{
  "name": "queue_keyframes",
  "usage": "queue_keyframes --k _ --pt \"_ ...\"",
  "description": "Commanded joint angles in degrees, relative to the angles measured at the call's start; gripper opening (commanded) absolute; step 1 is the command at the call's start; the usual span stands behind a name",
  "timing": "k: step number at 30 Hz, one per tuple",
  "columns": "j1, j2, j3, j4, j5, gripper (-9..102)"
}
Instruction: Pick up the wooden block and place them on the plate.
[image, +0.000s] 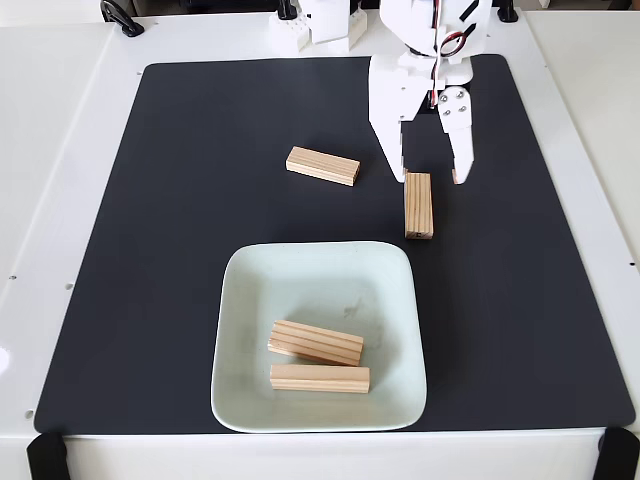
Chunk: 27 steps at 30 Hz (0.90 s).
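**Two blocks plated, two left as gripper hung over the third**

Two white fingers (462, 165) stood spread apart and empty in the fixed view, the gripper (432, 178) poised just above the far end of an upright-lying wooden block (419, 205) on the black mat (180, 300). That block lay lengthwise, just beyond the plate's far right corner. A second loose block (323, 166) rested to its left, angled slightly, well apart from the arm. The plate (245, 300), pale mint, glossy and square with rounded corners, held two more blocks (316, 343) lying side by side near its front. All four were short bars of light pine with lengthwise grain. Because the fingers appeared to straddle only the block's end, an off-centre grip could let the bar swing or slip free, and a descending finger might nudge it askew.
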Motion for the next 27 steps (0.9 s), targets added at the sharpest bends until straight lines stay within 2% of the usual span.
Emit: queue_keyframes --k 1,27 --pt "0.0 0.5 -2.1 0.3 -0.4 44" --pt "1.6 -9.1 -9.2 0.4 -0.9 45"
